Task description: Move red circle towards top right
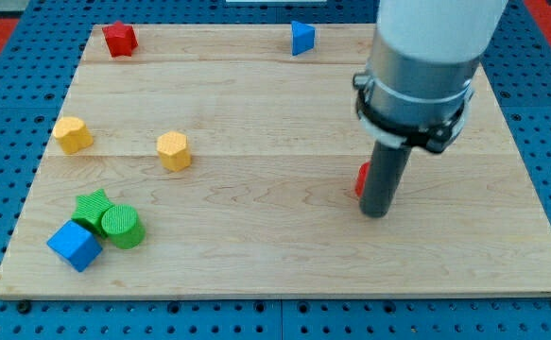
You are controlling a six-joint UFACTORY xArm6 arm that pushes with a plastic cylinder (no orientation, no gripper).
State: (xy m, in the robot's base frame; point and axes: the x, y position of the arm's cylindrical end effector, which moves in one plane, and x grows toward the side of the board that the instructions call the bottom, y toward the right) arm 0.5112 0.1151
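nearest you, at the view's bottom left, the blue cube (pixel 74 246) touches the green cylinder (pixel 122 227) and green star (pixel 92 207). further up, my tip (pixel 375 212) sits right of centre, against the red circle (pixel 361 179), which is mostly hidden behind the rod. there is no claw here to report, only the rod. left lie the yellow hexagon (pixel 173 150) and yellow heart (pixel 72 134). farthest, along the board (pixel 275 264) top, the red star (pixel 119 39) and blue triangle (pixel 301 37).

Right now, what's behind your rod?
A red block shows only as a sliver at the left of the rod, just above my tip. The rod covers the rest, so its shape is hidden.
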